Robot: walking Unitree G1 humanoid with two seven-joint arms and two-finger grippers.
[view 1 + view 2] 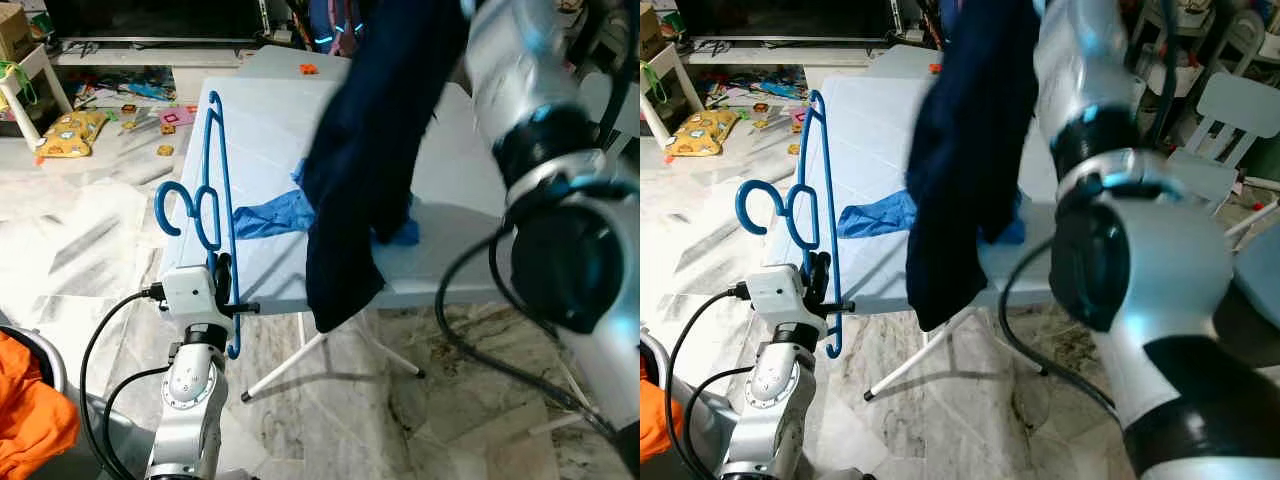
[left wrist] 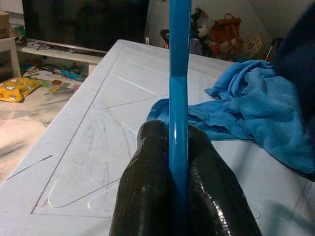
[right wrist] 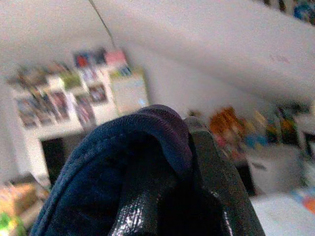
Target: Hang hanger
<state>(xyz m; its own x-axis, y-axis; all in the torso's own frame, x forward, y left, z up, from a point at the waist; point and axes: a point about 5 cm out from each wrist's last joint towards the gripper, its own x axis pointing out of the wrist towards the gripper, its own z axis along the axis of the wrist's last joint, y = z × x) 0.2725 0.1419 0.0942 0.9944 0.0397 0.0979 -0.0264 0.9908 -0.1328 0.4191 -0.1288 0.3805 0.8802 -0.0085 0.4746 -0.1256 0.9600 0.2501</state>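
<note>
1. Left wrist view puts you right on the action: your left gripper (image 2: 179,172) has its two black fingers (image 2: 147,187) pinched tight on the blue hanger (image 2: 179,73), the bar running straight up between them.
2. From the left eye view, you see that same hanger (image 1: 215,170) standing nearly upright above the left gripper (image 1: 225,285), at the near left corner of the white worktop (image 1: 270,130). Its hook curls out to the left, over the floor.
3. You're holding one blue plastic hanger there, with a closed loop beside its hook.
4. Your right arm (image 1: 560,200) is raised high and close to the camera, big and blurred on the right side.
5. Right wrist view gives you the right gripper (image 3: 162,196) with a dark navy garment (image 3: 113,167) caught between its fingers (image 3: 216,177), the cloth folded over the tips.
6. In the left eye view that garment (image 1: 365,150) hangs down in front of the worktop, its lower end dropping past the near edge.
7. A crumpled light-blue cloth (image 1: 275,215) lies on the worktop, just behind the hanging garment and to the right of the hanger.
8. Off to the left, toys (image 1: 70,130) are scattered on the marble floor (image 1: 60,240), and an orange cloth (image 1: 30,420) sits at the bottom left corner.
</note>
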